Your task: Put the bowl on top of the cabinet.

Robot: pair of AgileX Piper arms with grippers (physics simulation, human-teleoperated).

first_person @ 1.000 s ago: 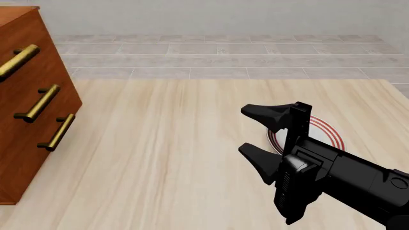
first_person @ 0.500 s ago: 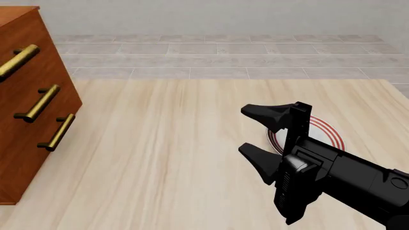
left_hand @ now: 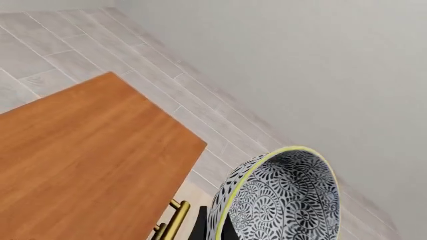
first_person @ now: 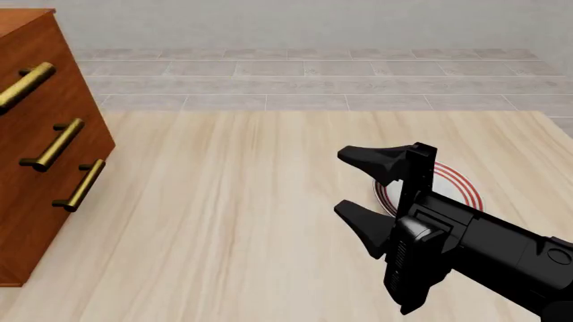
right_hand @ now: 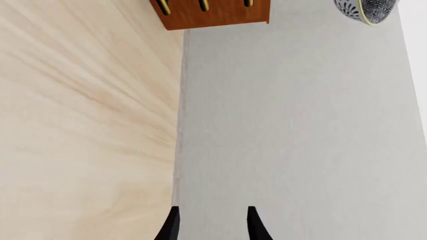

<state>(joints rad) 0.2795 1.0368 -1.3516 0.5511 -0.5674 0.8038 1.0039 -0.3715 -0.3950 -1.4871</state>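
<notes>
I see a pale, wood-grained desk (first_person: 241,221). On it at nine o'clock stands the large reddish-brown wooden cabinet (first_person: 36,161) with three brass bar handles; at four o'clock lies a flat white plate with red rings (first_person: 452,184), partly hidden.

A pale light-wood plank table (first_person: 224,221) fills the six o'clock foreground. Beyond it, toward twelve o'clock, lies a grey rectangular-tiled floor (first_person: 304,84), ending at a plain off-white wall (first_person: 304,23).
</notes>
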